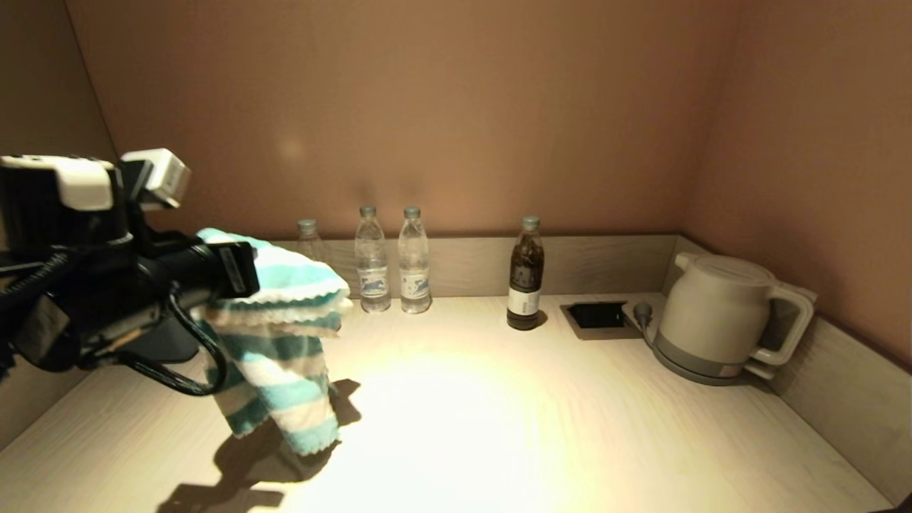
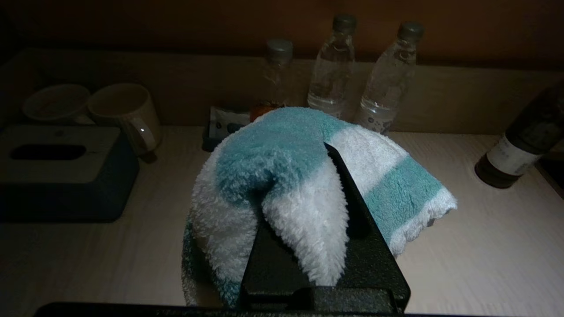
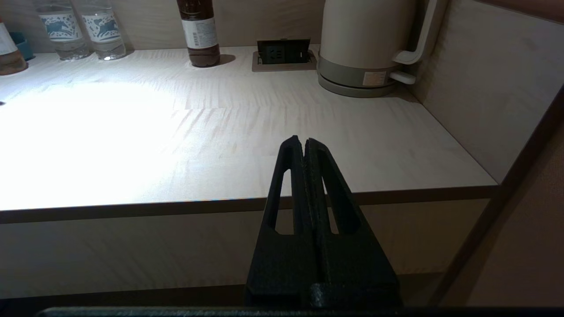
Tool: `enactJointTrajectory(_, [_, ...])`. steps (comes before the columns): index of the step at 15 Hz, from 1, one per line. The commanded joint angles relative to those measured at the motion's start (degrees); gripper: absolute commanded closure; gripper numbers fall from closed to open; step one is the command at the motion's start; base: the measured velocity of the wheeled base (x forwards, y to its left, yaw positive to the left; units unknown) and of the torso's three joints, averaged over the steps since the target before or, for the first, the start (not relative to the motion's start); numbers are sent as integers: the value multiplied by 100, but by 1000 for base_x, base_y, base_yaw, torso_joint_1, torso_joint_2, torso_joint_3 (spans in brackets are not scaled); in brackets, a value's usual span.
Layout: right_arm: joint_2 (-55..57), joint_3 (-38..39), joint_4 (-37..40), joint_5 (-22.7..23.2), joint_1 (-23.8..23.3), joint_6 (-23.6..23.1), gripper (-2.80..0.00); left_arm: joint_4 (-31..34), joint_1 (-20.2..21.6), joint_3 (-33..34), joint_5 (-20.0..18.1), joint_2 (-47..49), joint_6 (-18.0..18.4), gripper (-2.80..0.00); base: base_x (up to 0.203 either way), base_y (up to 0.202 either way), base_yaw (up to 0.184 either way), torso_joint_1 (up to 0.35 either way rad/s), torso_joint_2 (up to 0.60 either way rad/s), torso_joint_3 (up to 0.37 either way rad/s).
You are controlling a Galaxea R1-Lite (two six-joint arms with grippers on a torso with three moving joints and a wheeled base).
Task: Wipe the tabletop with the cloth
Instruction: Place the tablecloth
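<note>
While the left gripper [image 1: 246, 274] hangs above the left part of the tabletop [image 1: 499, 427], its fingers pinch the cloth [image 1: 278, 342] w/ folds draped over both sides, most of it dangling below, clear of the surface. Judging by that, cloth is held high to carry it away. Bottles [image 1: 392, 260] along the far rim, dark bottle [image 1: 525, 274] & kettle [image 1: 719, 320] far right, so open area near centre looks like the wiping zone. Right gripper [image 3: 304, 143] parked off the near edge, fingers pressed together, holding nothing.

Black arm [image 1: 107, 285], white casing, looped cable [image 1: 192, 356]
</note>
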Motion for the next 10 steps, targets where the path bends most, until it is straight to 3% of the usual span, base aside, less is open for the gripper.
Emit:
enactJointTrajectory(1, [7,0,-2,-1,1,4,0,-38,584,-293,1,-610,311,0,0,0,0,0,0,0])
enactJointTrajectory(4, [7,0,-2,-1,1,4,0,-122,1536,-448,4,-1026,745,0,0,0,0,0,0,0])
enactJointTrajectory(6, [7,0,-2,-1,1,4,0,-280,1882,-439,12,-1155,1026,0,0,0,0,0,0,0])
enactJointTrajectory(8, [7,0,-2,-1,1,-5,0,-683,2662,-337,-1,-1137,1246,0,0,0,0,0,0,0])
enactJointTrajectory(10, [7,0,-2,-1,1,4,0,-1474,3377,-157,-23,-975,1513,0,0,0,0,0,0,0])
